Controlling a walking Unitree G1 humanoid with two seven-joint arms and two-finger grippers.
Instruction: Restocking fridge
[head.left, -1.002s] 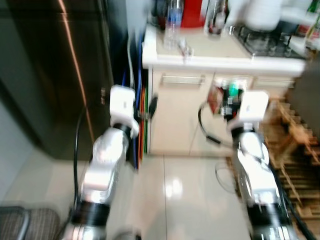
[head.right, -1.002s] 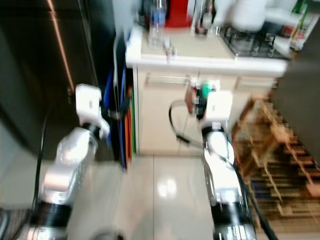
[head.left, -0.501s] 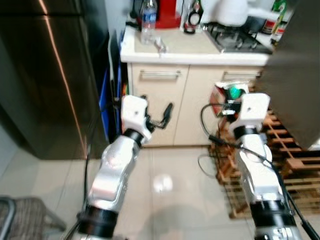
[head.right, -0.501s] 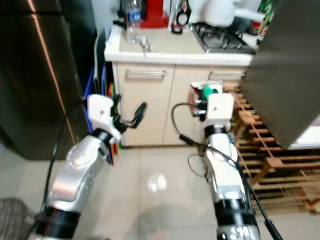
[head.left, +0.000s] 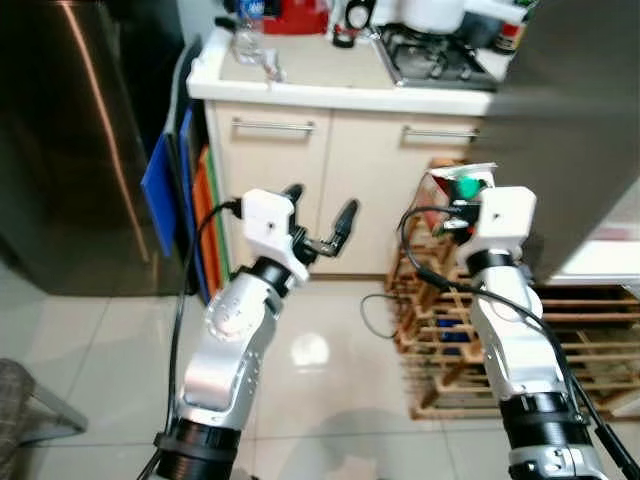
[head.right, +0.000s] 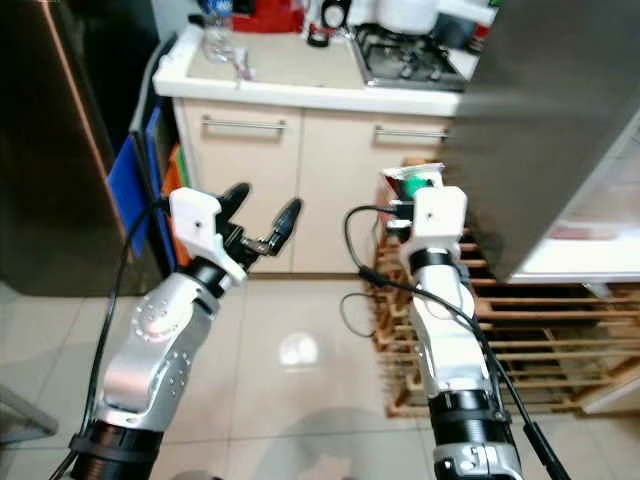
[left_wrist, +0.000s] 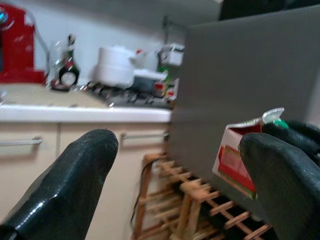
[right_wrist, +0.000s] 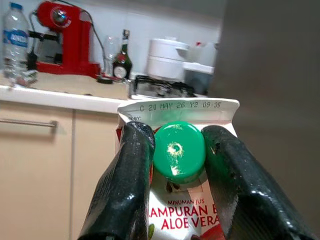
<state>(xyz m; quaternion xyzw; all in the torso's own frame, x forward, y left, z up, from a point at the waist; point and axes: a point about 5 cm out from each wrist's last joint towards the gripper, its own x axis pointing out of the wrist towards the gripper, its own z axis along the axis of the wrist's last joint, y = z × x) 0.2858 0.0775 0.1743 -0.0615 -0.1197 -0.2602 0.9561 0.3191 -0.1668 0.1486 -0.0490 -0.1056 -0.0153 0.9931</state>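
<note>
Currently my right jaws (right_wrist: 172, 165) clamp the aloe vera juice carton (right_wrist: 175, 220) at its green cap (right_wrist: 178, 151) (thin, crushable card; likely heavy); left jaws (head.right: 262, 220) spread, empty.

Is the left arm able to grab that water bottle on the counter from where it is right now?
Probably not. The left gripper is open and free, but it hangs low in front of the cabinet doors, while the water bottle stands on the counter.
</note>
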